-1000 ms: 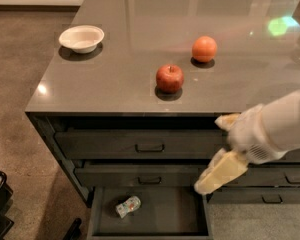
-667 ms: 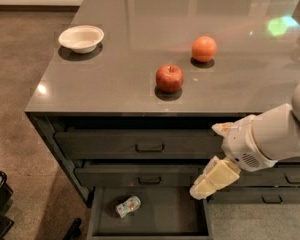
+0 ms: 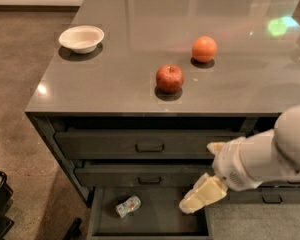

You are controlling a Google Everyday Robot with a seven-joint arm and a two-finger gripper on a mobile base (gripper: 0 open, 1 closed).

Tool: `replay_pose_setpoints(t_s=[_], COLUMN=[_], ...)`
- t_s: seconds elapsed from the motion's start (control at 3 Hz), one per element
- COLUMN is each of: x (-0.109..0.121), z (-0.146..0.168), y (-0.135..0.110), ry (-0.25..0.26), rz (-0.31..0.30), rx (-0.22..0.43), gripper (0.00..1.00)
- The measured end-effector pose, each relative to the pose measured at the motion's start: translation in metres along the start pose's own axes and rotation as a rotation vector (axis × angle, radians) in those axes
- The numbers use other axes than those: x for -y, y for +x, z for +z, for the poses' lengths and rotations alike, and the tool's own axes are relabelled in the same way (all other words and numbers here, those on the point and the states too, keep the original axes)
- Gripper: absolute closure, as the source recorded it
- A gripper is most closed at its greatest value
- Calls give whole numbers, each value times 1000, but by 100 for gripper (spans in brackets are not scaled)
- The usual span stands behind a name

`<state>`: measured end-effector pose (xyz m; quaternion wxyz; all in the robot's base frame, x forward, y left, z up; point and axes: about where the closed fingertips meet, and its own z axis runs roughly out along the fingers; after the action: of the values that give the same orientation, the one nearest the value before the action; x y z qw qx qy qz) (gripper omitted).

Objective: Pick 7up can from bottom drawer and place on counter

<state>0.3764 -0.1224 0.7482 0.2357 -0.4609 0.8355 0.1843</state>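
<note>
Can (image 3: 128,206) lies on its side at the left of the open bottom drawer (image 3: 162,220), tool (image 3: 199,198) hangs over the drawer's right end, clear of it, opening can't tell; probably light, thin-walled, slick, prone to roll, so pinch gently across mid-body.

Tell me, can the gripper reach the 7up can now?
Probably yes. The bottom drawer is open, the 7up can lies bare inside, and the gripper hangs over the drawer's right side, with nothing between them.
</note>
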Motion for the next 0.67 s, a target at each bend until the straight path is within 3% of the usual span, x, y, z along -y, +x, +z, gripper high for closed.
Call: replay_pose_setpoints(t_s=[0.33,0.67], x=[-23,-38], z=[79,145], y=[38,61], ry=[-85,-121], rz=[92,143], rx=[47,82], gripper=[0,0])
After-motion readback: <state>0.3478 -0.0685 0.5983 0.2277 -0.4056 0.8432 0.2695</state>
